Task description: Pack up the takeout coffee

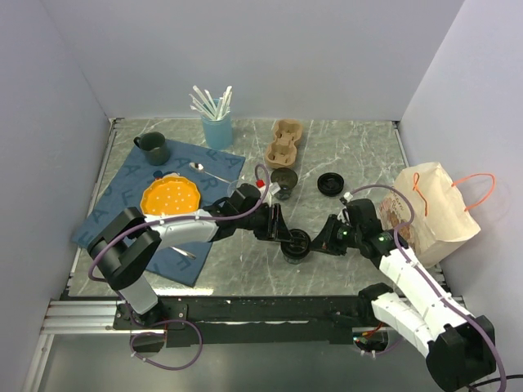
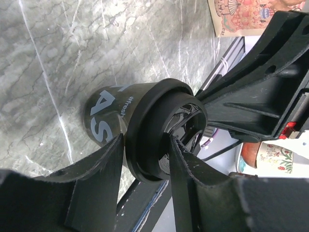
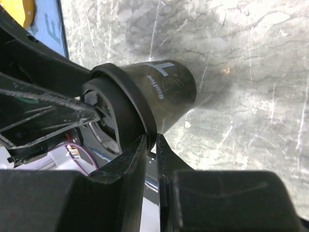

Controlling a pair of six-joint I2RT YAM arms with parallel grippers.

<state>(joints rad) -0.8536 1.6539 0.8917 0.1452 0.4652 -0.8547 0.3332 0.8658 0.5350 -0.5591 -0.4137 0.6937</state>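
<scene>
The takeout coffee (image 1: 297, 245), a black tapered cup (image 2: 108, 113) with a black lid (image 2: 147, 121), stands on the marble table near its front edge, between both arms. My left gripper (image 1: 286, 237) reaches in from the left. Its jaws (image 2: 145, 145) are shut across the lid, one finger on each side of the rim. My right gripper (image 1: 319, 242) comes from the right. In the right wrist view the cup (image 3: 166, 89) fills the middle, and my right gripper (image 3: 150, 141) pinches the edge of the lid (image 3: 128, 104) between nearly closed fingers.
A paper bag (image 1: 433, 214) stands at the right. Behind are an open dark cup (image 1: 283, 180), a loose black lid (image 1: 329, 183), a cardboard cup carrier (image 1: 284, 143), a blue cup of straws (image 1: 216, 126), a green mug (image 1: 154, 148) and an orange plate (image 1: 171, 196) on a blue mat (image 1: 122, 192).
</scene>
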